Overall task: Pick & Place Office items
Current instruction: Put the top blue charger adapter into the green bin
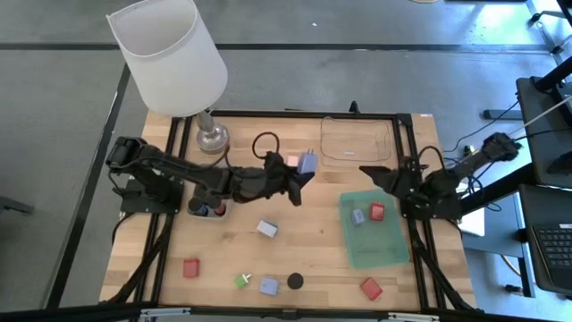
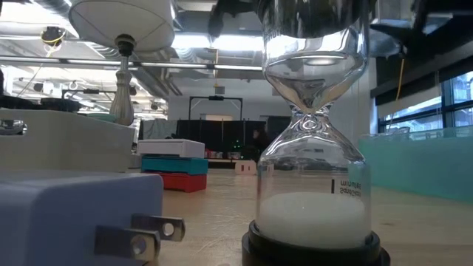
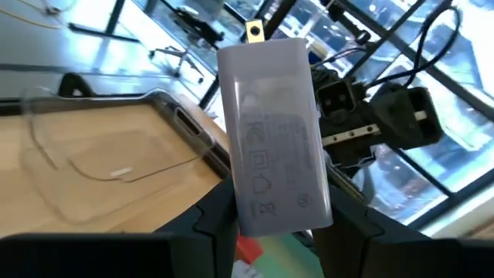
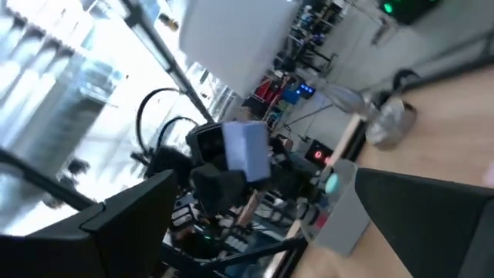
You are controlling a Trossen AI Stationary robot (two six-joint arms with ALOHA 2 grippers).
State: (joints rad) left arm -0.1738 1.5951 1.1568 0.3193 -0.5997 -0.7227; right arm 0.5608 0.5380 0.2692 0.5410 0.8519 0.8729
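My left gripper (image 1: 302, 176) reaches over the table's middle and is shut on a lilac-blue plug block (image 3: 274, 131), also seen in the high view (image 1: 308, 162). My right gripper (image 1: 374, 176) hangs open near the green tray's far edge, facing the left gripper with nothing between its fingers (image 4: 131, 224). The green tray (image 1: 393, 250) holds a lilac block (image 1: 357, 216) and a red block (image 1: 377, 212). Loose on the wood lie a lilac block (image 1: 266, 228), two red blocks (image 1: 191, 267) (image 1: 371, 288), a green bit (image 1: 243, 281), another lilac block (image 1: 269, 285) and a black round cap (image 1: 294, 281). My left gripper pinches the plug block between its two fingers (image 3: 220, 220), at the end opposite the metal prong (image 3: 253, 31), one finger on each broad side (image 3: 248, 220). The fingers lie about level, pointing toward the table's right. The block sticks out sideways from them, toward the table's far edge, lifted clear of the table.
A clear tray (image 1: 356, 139) sits at the far edge right of centre. A white-shaded lamp (image 1: 170, 54) stands at the far left on its metal foot (image 1: 212, 136). A pink block (image 1: 291, 161) lies by the left gripper. A small pot (image 1: 207, 211) sits under the left arm.
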